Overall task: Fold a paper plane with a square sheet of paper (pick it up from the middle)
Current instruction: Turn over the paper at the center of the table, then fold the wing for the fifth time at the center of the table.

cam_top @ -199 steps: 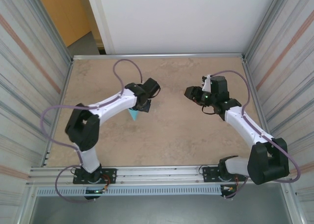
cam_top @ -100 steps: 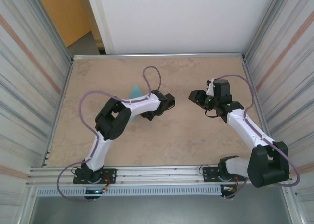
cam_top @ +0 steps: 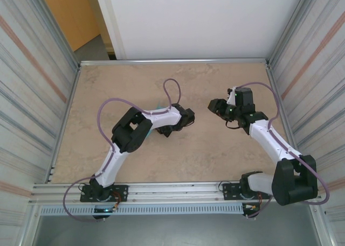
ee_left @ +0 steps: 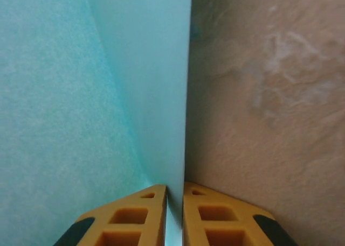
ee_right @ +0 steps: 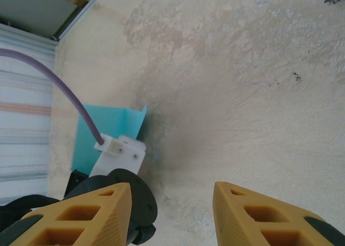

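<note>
Creasing seems in hand: the paper (ee_left: 70,106), folded, has its edge loose between the left end effector's opening fingers, low over the counter (ee_left: 269,95). Well apart from it, the right end effector (ee_right: 172,211) hangs released, empty. Next probably calls for pressing along the fold.

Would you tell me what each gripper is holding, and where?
The left gripper is letting go of the light-blue paper's edge; the right gripper holds nothing.
</note>
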You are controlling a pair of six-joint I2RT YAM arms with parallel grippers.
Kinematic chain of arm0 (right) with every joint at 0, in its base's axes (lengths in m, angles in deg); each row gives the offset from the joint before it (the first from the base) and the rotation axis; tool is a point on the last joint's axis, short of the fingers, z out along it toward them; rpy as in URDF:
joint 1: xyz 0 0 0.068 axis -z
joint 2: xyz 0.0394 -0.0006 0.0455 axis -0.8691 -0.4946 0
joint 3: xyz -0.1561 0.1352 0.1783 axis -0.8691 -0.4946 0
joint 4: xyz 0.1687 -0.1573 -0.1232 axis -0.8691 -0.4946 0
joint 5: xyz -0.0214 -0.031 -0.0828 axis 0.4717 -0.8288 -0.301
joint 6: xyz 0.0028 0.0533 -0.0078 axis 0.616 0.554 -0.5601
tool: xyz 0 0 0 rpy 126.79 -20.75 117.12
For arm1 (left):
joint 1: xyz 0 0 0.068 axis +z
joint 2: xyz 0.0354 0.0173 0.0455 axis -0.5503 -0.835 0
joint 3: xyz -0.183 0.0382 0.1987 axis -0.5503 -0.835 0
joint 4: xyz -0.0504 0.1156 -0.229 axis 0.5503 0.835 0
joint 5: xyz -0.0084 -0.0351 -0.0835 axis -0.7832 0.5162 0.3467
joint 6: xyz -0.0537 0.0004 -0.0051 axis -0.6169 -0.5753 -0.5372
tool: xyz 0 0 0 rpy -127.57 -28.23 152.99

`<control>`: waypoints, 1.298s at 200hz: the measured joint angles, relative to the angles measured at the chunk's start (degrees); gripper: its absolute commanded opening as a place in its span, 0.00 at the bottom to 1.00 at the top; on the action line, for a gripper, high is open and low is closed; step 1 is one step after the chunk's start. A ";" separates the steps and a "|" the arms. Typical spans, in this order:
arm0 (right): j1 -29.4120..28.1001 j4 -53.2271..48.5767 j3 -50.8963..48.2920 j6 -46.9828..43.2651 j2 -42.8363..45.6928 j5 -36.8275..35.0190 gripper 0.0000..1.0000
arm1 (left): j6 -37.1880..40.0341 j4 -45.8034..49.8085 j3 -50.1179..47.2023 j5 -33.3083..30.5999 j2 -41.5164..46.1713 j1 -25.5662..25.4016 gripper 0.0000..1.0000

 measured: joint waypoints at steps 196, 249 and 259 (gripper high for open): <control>-1.62 1.77 0.02 0.02 -3.21 -1.33 0.66 | -10.45 -39.10 -34.84 53.44 37.70 15.67 0.50; -4.55 2.03 0.02 0.04 -5.16 -1.95 0.66 | -10.82 -44.24 -37.05 58.07 36.15 23.04 0.51; -4.94 2.19 0.02 0.04 -5.66 -2.01 0.66 | -10.82 -44.89 -37.03 58.31 35.30 23.71 0.51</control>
